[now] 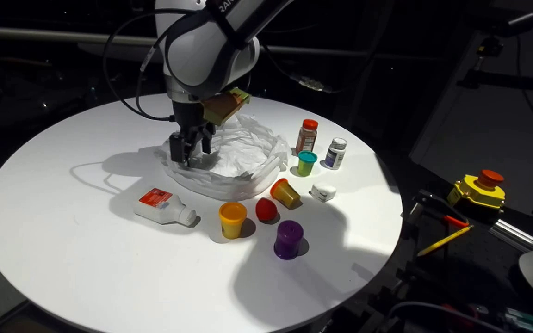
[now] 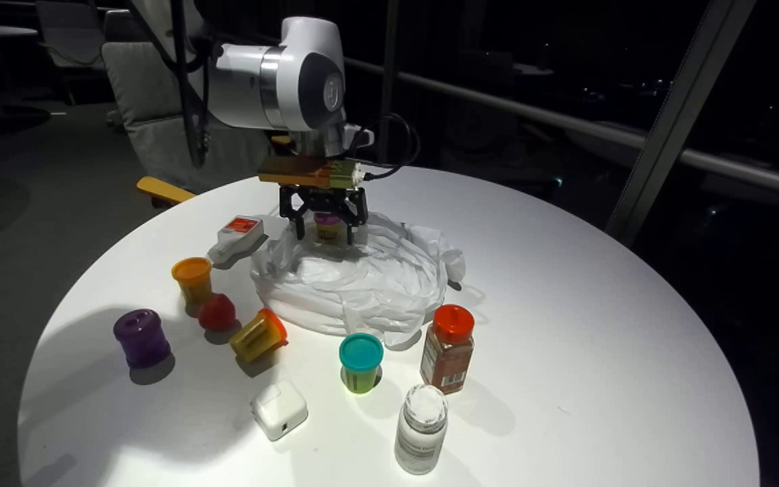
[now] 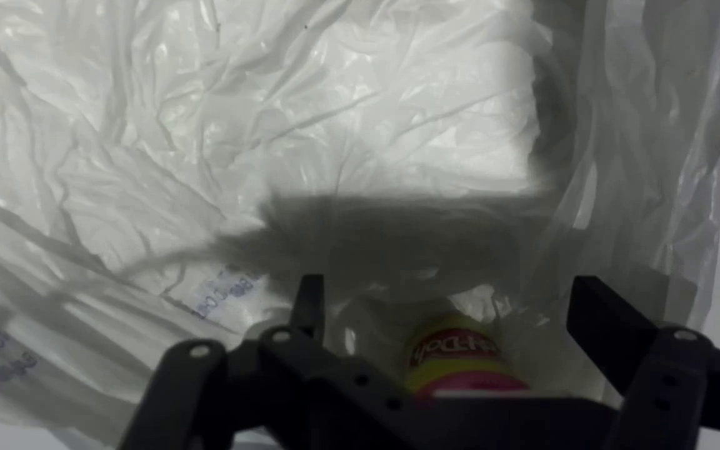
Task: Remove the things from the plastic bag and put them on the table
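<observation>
Pre-grasp, seemingly: the black two-fingered claw (image 2: 325, 238) stood wide, framing a magenta-lidded yellow cylindrical tub (image 2: 327, 232) in the far side of the wrinkled white plastic bag (image 2: 356, 279); closing, then lifting, looked due.

Low in the wrist view, the base of the spread jaws hides part of the yellow tub (image 3: 457, 353); the plastic bag (image 3: 335, 112) runs off the top edge. The lower edge crops the worktop (image 2: 599, 352) in an exterior view.
</observation>
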